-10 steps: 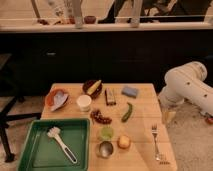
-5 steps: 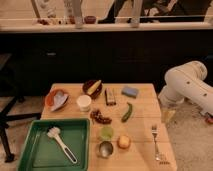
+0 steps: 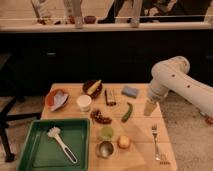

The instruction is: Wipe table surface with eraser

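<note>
Camera view. Gripper [image 3: 150, 108] hanging point-down at the right edge of the table surface [image 3: 141, 131], well to the right of the white cup [image 3: 84, 102]. Fingers spread wide, holding nothing.

Eraser [image 3: 110, 96] lying flat on the table just right of the cup and slightly behind it. Well apart from the fingers, with a green vegetable [image 3: 127, 112] lying between.

Containers:
- Green tray [image 3: 39, 151] front-left of the cup, holding a white long-handled brush [image 3: 61, 143].
- Orange bowl [image 3: 49, 98] left of the cup, a pale grey item inside.
- Dark bowl [image 3: 85, 89] just behind the cup, something yellow inside.
- Small metal cup [image 3: 105, 149] front-right of the white cup, contents not discernible.

Eraser's long axis running from the table's near side to its far side, ends toward front and back edges.
</note>
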### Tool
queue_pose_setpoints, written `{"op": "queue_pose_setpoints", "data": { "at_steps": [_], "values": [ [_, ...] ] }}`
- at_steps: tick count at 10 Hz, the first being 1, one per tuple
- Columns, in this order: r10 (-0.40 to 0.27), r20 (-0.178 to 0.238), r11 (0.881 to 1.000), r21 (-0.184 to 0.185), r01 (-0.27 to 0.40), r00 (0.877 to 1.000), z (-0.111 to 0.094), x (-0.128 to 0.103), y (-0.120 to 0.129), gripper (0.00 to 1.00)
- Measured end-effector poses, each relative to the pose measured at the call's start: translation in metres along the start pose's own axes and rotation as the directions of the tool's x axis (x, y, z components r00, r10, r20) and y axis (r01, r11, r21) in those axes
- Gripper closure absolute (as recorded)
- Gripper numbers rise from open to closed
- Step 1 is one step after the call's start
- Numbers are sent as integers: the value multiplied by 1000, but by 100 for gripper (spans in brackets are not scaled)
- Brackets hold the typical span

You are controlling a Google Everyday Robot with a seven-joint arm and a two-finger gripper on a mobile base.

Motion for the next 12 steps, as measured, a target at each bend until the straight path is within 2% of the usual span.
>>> {"op": "queue_pose_setpoints", "data": {
  "at_steps": [1,2,5,9,10,11,12],
  "values": [
    [105,11,994,15,-105,994,3,-10,-4,20],
    [173,12,985,23,-173,985,6,-16,-3,20],
    [315,13,948,51,-315,949,15,-43,0,20],
    [359,25,931,58,-360,933,16,-42,-1,20],
    [394,28,917,57,-395,918,18,-39,0,20],
    [441,29,895,58,-442,897,23,-44,3,20],
    [451,24,891,57,-451,892,28,-52,7,20]
  ]
}}
